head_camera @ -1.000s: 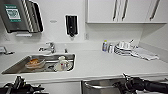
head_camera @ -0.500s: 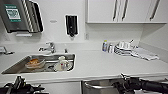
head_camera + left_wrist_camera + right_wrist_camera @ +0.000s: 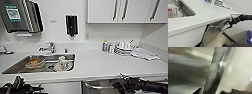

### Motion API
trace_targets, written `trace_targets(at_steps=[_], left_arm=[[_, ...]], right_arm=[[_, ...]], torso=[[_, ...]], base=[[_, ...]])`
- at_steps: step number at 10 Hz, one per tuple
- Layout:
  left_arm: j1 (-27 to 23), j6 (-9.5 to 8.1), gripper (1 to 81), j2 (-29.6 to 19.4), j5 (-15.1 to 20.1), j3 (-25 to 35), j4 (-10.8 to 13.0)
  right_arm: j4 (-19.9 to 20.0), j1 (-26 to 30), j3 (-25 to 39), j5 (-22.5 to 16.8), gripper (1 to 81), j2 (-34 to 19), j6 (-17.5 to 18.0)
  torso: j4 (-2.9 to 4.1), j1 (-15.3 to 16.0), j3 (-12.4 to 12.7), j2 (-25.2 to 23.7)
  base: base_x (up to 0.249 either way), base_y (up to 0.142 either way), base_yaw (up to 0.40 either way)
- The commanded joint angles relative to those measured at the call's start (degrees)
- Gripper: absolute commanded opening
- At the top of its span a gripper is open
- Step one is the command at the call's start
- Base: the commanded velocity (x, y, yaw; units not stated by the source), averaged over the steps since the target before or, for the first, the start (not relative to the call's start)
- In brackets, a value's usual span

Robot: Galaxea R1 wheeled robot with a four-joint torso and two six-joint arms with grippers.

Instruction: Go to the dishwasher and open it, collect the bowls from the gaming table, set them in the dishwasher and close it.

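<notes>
Right gripper (image 3: 121, 83) low at the near right of the head view, black, reaching in under the counter edge to the bar handle (image 3: 100, 86) of the dishwasher (image 3: 100, 90). Seen from the left wrist, right gripper (image 3: 229, 23) at the end of a dark arm, right against the curved steel bar (image 3: 218, 26) — fingers at the handle, but whether clamped on it or merely beside it cannot be told. From the right wrist, steel handle (image 3: 218, 69) running large and close across the brushed steel door front (image 3: 186, 69), with pale speckled floor (image 3: 240, 72) beside it; dark finger tips (image 3: 198, 91) just at the edge.

Left gripper (image 3: 18, 87) a dark jumble at the near left, below the counter edge; open or closed, cannot tell.

Dishwasher set under the white counter (image 3: 100, 65), right of the sink, its top pulled a little away from the counter edge in the left wrist view, a dark gap showing at its side.

Farther out: steel sink (image 3: 15, 67) let into the counter at left, holding a bowl (image 3: 35, 63) with something orange in it and a white mug (image 3: 61, 65) on a saucer — printed mug (image 3: 172, 11) plain from the left wrist. Tap (image 3: 50, 47) behind the sink. Small bottles (image 3: 107, 46) and a stack of plates (image 3: 123, 48) at the far right of the counter, a folded cloth (image 3: 145, 54) next to them. On the wall, paper dispenser (image 3: 20, 15), black soap dispenser (image 3: 71, 25), white cabinets (image 3: 125, 11) above.
</notes>
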Motion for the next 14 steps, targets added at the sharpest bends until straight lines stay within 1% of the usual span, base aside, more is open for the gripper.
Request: trace_targets(at_steps=[1,3,10,14], left_arm=[[-4.86,0.2,81.1,-1.19,0.28,0.52,-0.14],[-4.94,0.2,81.1,-1.19,0.37,0.35,-0.14],[-4.86,0.12,81.1,-1.02,0.37,0.26,-0.58],[-4.86,0.11,81.1,-0.31,0.37,0.26,-0.58]], right_arm=[[2.24,5.16,2.63,-13.7,81.1,-1.61,-0.32],[2.24,4.37,2.81,-15.81,81.1,-1.7,-0.49],[2.15,-0.29,2.98,-15.02,81.1,-3.46,-0.49],[1.71,-0.47,4.3,-14.76,81.1,-4.33,-0.49]], torso=[[0.0,0.0,0.0,0.0],[0.0,0.0,0.0,0.0],[0.0,0.0,0.0,0.0],[0.0,0.0,0.0,0.0]], base=[[0.0,0.0,0.0],[0.0,0.0,0.0],[0.0,0.0,0.0],[0.0,0.0,0.0]])
